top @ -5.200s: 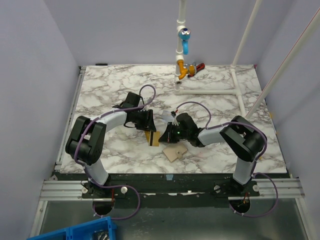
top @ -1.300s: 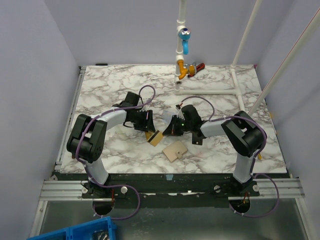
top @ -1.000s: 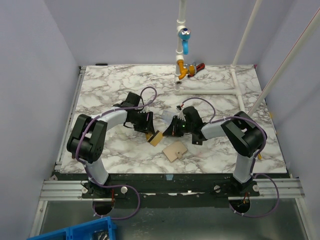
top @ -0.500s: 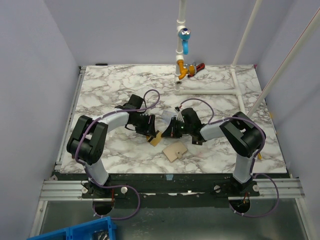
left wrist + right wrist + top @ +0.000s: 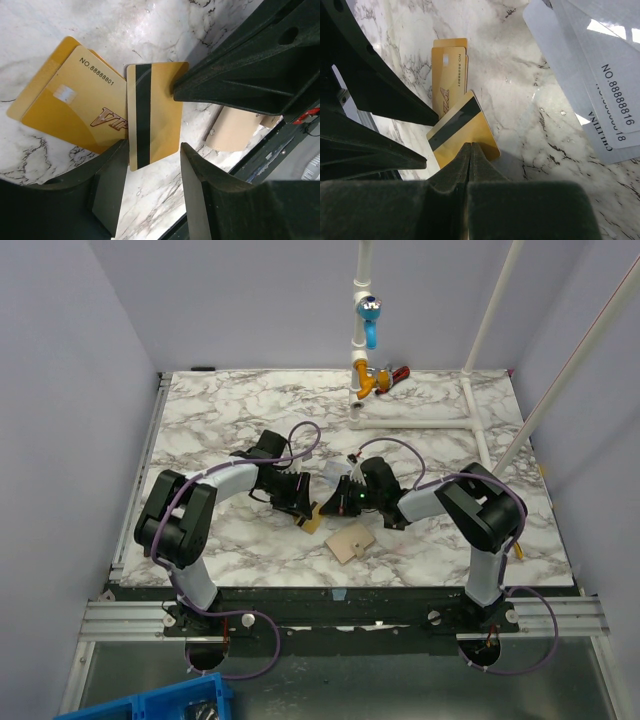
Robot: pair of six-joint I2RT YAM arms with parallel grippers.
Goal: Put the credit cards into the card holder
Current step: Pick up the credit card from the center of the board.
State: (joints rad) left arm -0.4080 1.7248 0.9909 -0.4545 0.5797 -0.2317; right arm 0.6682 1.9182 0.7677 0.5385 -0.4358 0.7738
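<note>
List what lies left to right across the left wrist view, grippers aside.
Two overlapping gold VIP cards → gold card with the dark stripe → tan card holder, partly hidden.

Robotics lab cell for sure: marble-print desk [image 5: 200, 410] boxed in by lavender panels [image 5: 70, 390], aluminum rail [image 5: 340, 619] along the desk's near edge, white pipes [image 5: 420, 424] at its back.

A gold card [image 5: 70, 107] just left of the left gripper [image 5: 152, 150] reads "NO 88888801", with a partly hidden "VI…" logo below the number. Up and right of the right gripper [image 5: 470, 147], a silver card [image 5: 612, 95] reads "NO.88888816". A second silver card [image 5: 600, 137] under it shows a number ending in "18".
</note>
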